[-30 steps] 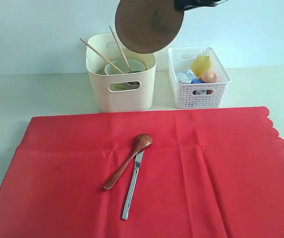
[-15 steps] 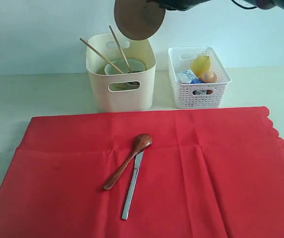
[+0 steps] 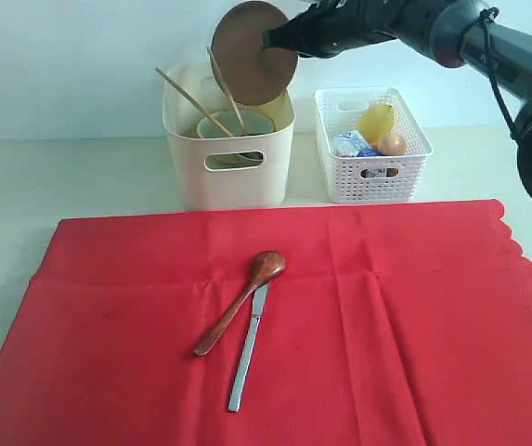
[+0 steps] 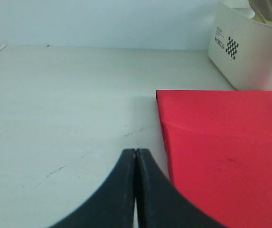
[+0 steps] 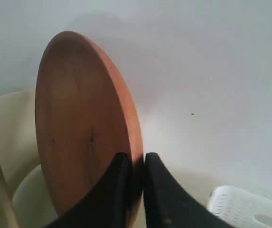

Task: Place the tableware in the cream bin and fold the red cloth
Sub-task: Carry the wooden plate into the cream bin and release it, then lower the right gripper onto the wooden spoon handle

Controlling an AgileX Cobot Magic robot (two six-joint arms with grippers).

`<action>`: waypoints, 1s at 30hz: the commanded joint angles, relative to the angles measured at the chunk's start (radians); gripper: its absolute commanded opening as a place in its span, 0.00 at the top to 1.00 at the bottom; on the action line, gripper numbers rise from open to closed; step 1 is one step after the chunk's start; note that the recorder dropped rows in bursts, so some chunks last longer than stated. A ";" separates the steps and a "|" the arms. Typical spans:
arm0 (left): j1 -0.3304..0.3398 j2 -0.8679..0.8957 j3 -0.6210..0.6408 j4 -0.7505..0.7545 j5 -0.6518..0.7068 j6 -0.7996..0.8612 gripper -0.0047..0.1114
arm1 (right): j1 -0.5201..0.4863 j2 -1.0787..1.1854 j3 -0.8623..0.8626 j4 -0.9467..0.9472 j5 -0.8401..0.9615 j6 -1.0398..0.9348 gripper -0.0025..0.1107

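**Round brown plate held at cream bin**

Right gripper (image 3: 271,42): jaws clamped on the rim of the round brown plate (image 3: 244,51), which is held on edge and tilted over the opening of the cream bin (image 3: 228,181).
In the bin: pair of wooden chopsticks (image 3: 189,100), pale bowl (image 3: 238,124).
On the red cloth (image 3: 395,316), spread flat: wooden spoon (image 3: 240,305) and table knife (image 3: 250,348), side by side.
Left gripper (image 4: 136,159): jaws closed, empty, over the bare table (image 4: 55,95) beside the cloth's corner.

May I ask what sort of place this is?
Most likely a staged tabletop for a table-clearing trial, not a real kitchen: a plain pale table against a bare wall, a red cloth laid flat, and a cream bin and white lattice basket for sorting.
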 commanded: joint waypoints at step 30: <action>-0.001 -0.007 0.003 0.000 -0.013 0.004 0.96 | -0.003 -0.157 -0.010 0.135 0.433 -0.157 0.61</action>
